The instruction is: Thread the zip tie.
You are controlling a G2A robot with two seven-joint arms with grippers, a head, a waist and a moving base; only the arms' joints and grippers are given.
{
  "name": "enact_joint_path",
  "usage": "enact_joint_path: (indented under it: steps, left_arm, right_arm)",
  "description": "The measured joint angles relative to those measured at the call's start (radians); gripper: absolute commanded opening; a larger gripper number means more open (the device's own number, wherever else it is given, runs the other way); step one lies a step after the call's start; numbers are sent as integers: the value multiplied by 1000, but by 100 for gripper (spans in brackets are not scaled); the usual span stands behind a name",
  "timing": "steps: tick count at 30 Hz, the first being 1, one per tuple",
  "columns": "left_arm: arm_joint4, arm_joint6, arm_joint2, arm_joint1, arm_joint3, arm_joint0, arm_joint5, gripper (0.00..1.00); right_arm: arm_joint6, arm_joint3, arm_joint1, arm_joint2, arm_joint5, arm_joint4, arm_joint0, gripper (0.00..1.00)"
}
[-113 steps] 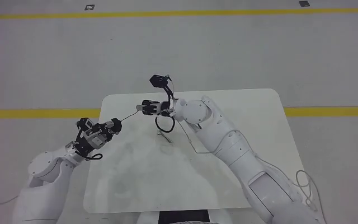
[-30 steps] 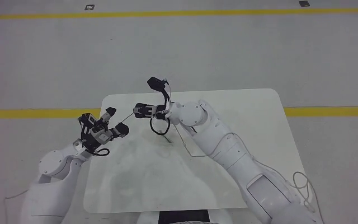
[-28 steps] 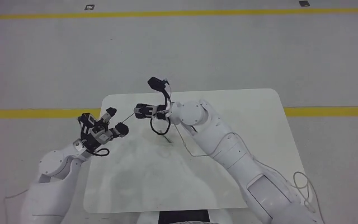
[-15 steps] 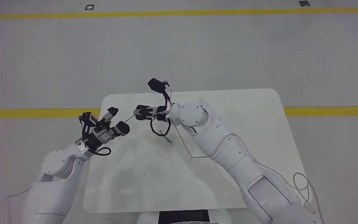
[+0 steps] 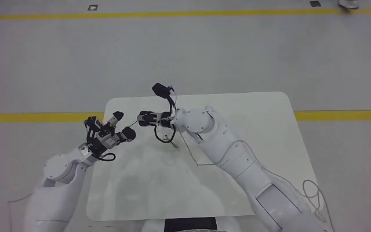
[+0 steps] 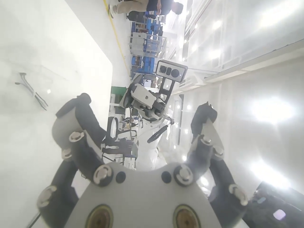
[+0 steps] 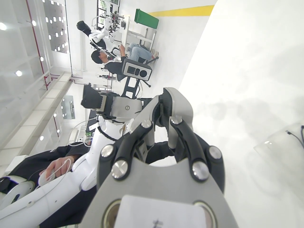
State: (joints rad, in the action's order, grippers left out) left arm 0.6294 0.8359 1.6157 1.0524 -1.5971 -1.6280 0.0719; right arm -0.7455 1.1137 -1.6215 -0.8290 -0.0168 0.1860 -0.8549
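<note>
A thin black zip tie sticks out of my right gripper, which is shut on it above the table's far left part. Its free end points at my left gripper, which stands open a short way off, one finger on each side of the tie's line. In the left wrist view the open left gripper frames the right gripper and the dark zip tie coming toward it. The right wrist view has the right gripper with its fingers pressed together; the tie itself is hidden there.
The white table has rounded corners. A few thin black ties lie on it near the right arm, with a thin wire beside them. A clear plastic bag lies right around the loose ties.
My left gripper, shut at the tie's end 3.8 s ago, now stands open and has drifted slightly toward the right gripper. The right gripper still holds the tie and has shifted a little left.
</note>
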Motion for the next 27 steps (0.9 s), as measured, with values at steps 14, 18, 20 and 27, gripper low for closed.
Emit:
enact_joint_path:
  steps: [14,18,20,27]
  left_arm:
    - [22,-5,-14,-1,3,6,-21,33]
    - [21,-3,-16,-2,4,4,-25,24]
    - [22,-2,-15,-2,4,2,-26,22]
    - [21,-3,-14,-5,6,0,-31,16]
  right_arm:
    - [24,22,4,1,-29,8,-23,0]
    - [33,27,5,-1,-27,12,-27,0]
    - [35,29,6,-2,-26,14,-29,0]
    - [37,45,9,-3,-17,17,-38,0]
